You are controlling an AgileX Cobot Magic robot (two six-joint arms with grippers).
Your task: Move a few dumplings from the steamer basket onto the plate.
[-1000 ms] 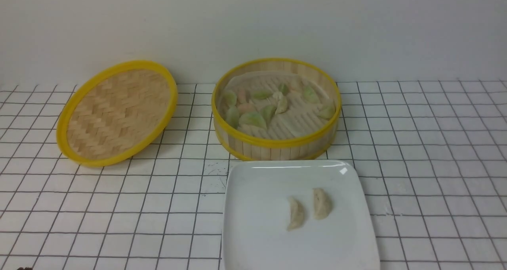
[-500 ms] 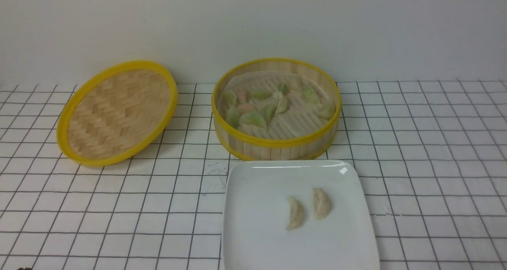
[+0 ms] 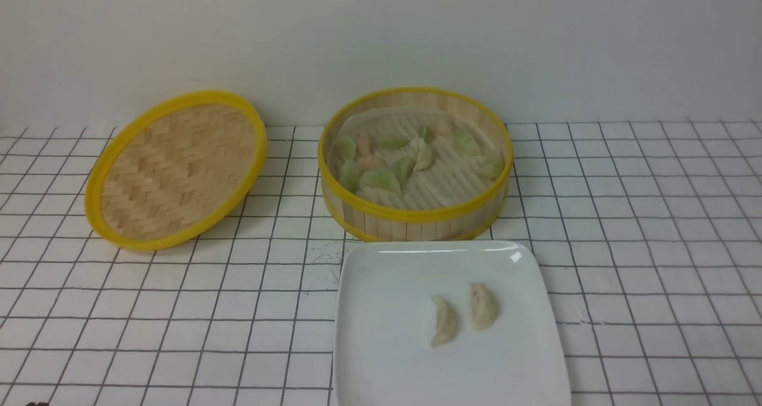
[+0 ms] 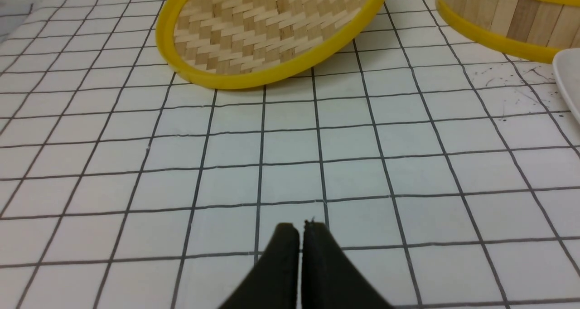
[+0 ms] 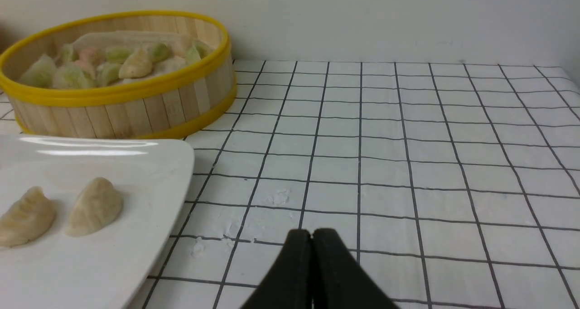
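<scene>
The steamer basket point(image 3: 415, 215) stands at the table's centre back, and holds green, pinkish and one pale dumpling point(image 3: 423, 158). In front of it lies the white plate point(image 3: 387, 311) with two beige dumplings point(image 3: 444, 321) point(image 3: 483, 305) side by side. The right wrist view shows the basket point(image 5: 136, 107), the plate point(image 5: 149, 186) and both dumplings point(image 5: 94, 207) point(image 5: 26, 217). My right gripper point(image 5: 311, 233) is shut and empty over the bare table right of the plate. My left gripper point(image 4: 301, 226) is shut and empty, low over the table in front of the lid. Neither arm shows in the front view.
The flat woven lid point(image 3: 175, 168) with its yellow rim lies tilted left of the basket, also in the left wrist view as the lid point(image 4: 272, 28). A black-gridded white cloth point(image 3: 655, 245) covers the table. A pale wall stands behind.
</scene>
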